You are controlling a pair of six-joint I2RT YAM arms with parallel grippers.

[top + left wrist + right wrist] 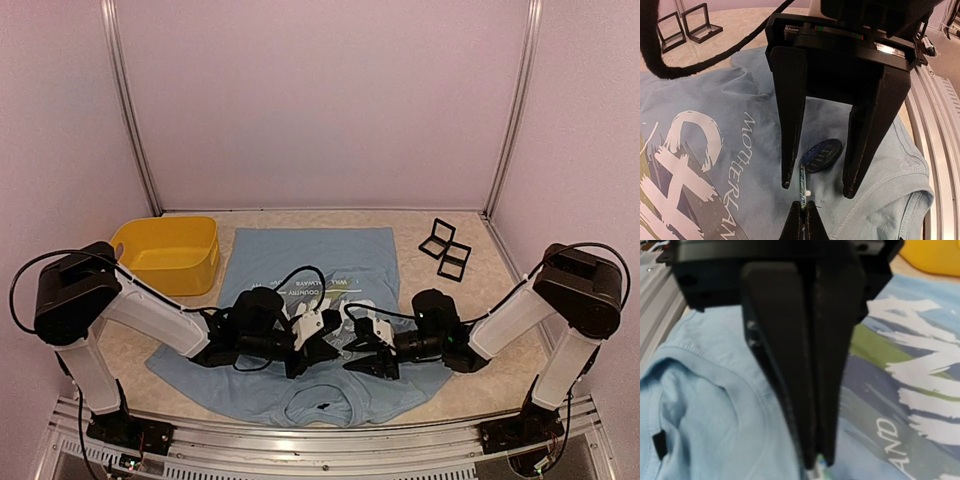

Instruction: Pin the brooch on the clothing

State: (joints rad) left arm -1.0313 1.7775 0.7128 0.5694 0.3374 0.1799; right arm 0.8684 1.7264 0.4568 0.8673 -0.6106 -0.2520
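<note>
Brooch [823, 155] first: a dark round disc held up off the light blue T-shirt [270, 262], just beyond the tips of my left gripper [802, 222] and inside the gap between the right gripper's fingers. Sweeping from my left, the yellow bin [175, 278] sits well behind the left jaws and outboard of them, just beside the shirt's far corner. The left jaws are pressed fully together and pinch the near end of a thin blue-green strip [802, 182]. The strip runs forward from the tips and meets the disc's edge. A small white nub [810, 192] sits right against the strip, just ahead of those tips. In the right wrist view the same jaws read as one closed black wedge pointing down at the cloth, with the white lettering on one side and the collar [715, 385] on the other. The right gripper [818, 190] faces the left one nearly tip to tip. Its jaws stand partway apart and hold nothing, with one finger [790, 115] on each side, so the strip and the disc both lie between them. Whether its tips touch the cloth I cannot tell. The neckline curves close beside both sets of tips, on the near-edge side. Well behind the right jaws and outboard of them, off the shirt, stand two black frames [445, 250].
</note>
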